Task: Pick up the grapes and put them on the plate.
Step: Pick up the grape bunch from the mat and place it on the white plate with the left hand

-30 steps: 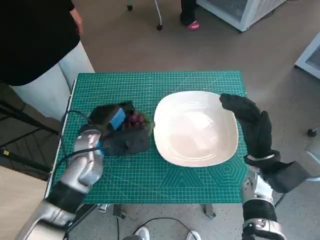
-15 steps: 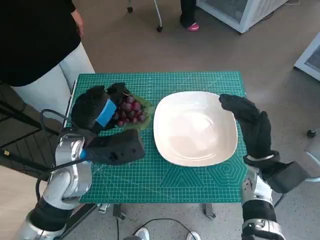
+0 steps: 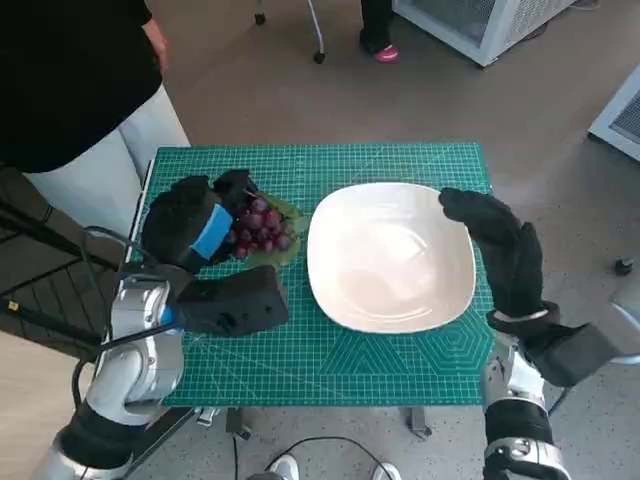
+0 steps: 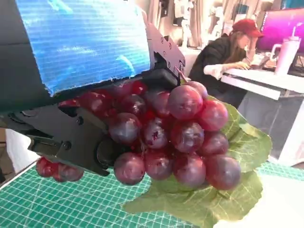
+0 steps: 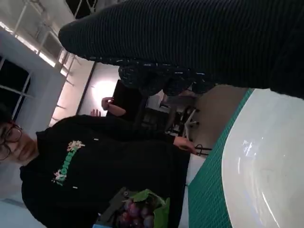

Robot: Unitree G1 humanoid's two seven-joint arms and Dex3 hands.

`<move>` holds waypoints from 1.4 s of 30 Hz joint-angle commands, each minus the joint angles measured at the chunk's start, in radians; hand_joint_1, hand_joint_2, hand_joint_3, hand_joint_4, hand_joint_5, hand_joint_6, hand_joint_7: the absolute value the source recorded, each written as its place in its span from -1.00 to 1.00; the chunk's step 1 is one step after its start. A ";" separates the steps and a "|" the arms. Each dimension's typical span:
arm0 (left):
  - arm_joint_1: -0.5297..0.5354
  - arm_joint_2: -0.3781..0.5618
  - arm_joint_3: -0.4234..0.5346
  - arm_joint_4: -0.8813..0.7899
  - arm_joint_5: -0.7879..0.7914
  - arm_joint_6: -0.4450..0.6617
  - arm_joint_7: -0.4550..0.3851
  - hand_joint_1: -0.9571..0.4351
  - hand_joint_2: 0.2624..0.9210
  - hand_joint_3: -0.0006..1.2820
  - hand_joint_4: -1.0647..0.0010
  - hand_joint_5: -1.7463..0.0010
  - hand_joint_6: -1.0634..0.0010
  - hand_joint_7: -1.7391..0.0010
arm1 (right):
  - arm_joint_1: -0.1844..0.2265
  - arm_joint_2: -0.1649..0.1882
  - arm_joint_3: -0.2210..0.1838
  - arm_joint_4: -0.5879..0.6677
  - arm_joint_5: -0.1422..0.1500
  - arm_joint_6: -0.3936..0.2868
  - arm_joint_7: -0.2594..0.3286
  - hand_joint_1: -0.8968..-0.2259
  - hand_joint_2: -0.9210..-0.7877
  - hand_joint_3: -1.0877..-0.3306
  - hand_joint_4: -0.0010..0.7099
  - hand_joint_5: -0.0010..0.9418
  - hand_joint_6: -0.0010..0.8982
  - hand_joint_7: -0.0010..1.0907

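Note:
A bunch of dark red grapes on a green leaf hangs in my left hand, which grips it from the left well above the green mat. In the left wrist view the grapes fill the middle, the black fingers closed around the bunch under the blue-taped back. The white plate lies on the mat just to the right of the grapes. My gloved right hand hangs above the plate's right rim, holding nothing. The right wrist view shows the plate and the far-off grapes.
The green cutting mat covers the small table. A person in a black top stands close at the table's back left corner. A black cable loops by my left forearm. White cabinets stand on the floor beyond.
My left hand has come up over the grapes' earlier spot, carrying the bunch off the mat, then edged slightly right. The right hand has not moved.

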 commanded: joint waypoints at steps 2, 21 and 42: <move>-0.060 -0.032 -0.040 0.038 0.021 -0.008 -0.042 0.38 1.00 -0.82 -0.18 -0.54 -0.12 -0.22 | 0.012 0.000 0.001 0.015 -0.002 0.008 -0.005 0.39 -1.00 0.22 0.41 -1.00 -0.01 -0.71; -0.343 -0.186 -0.185 0.372 0.025 -0.133 -0.070 0.38 1.00 -0.81 -0.13 -0.49 -0.12 -0.33 | 0.022 -0.005 -0.007 -0.011 0.021 0.029 0.009 0.37 -1.00 0.27 0.43 -0.99 0.02 -0.71; -0.607 -0.391 -0.255 0.861 -0.001 -0.271 0.049 0.38 1.00 -0.64 0.06 -0.59 0.17 -0.53 | 0.041 -0.016 -0.012 -0.044 0.044 0.044 0.008 0.43 -1.00 0.32 0.44 -0.99 0.04 -0.72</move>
